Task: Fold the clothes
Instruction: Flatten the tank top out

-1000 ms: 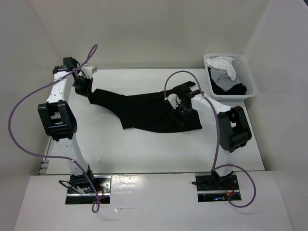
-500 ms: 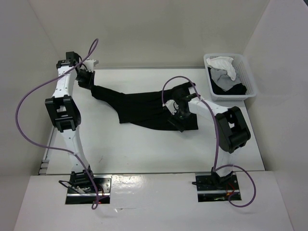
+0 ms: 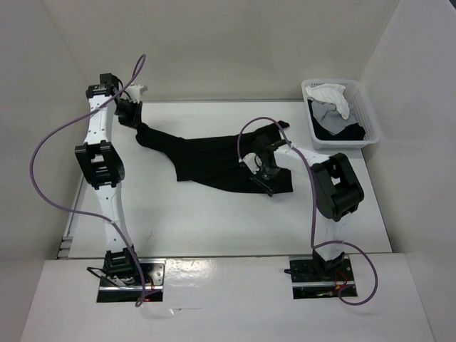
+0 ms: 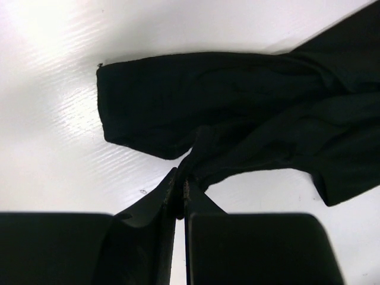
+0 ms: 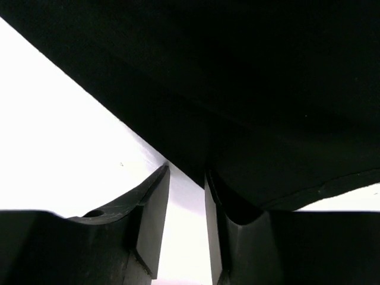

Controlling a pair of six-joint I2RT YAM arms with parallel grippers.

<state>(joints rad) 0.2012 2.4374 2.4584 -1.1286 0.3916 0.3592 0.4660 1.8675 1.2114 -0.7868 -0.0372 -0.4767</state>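
Plain black soft-fabric top [image 3: 206, 158] lies spread across the middle of the white table [image 3: 214, 221], drawn out into a long slanted band from right of centre toward the far-left corner.

At its near right hem sits the right gripper [image 5: 187, 173]. Its jaws are parted by a narrow gap through which the bare table shows, and the hem crosses just at the fingertips, so nothing is clamped. Farther off, at the far-left end, the left gripper [image 4: 180, 181] is pinched tight on a small gather of the fabric beside a sleeve that lies flat with a square cuff. In the far right corner a white plastic lattice basket [image 3: 372, 128] holds a white cloth [image 3: 329, 95] and a grey cloth [image 3: 324, 112], well apart from the top.

The fabric is thin, matte and limp, creasing into soft ridges where it is pulled. That suggests the risks. The right jaws could catch only the upper layer, or slip off the hem altogether. Tension from the left grip could drag the edge out of reach. The ridges near the left pinch could set into a skewed fold.
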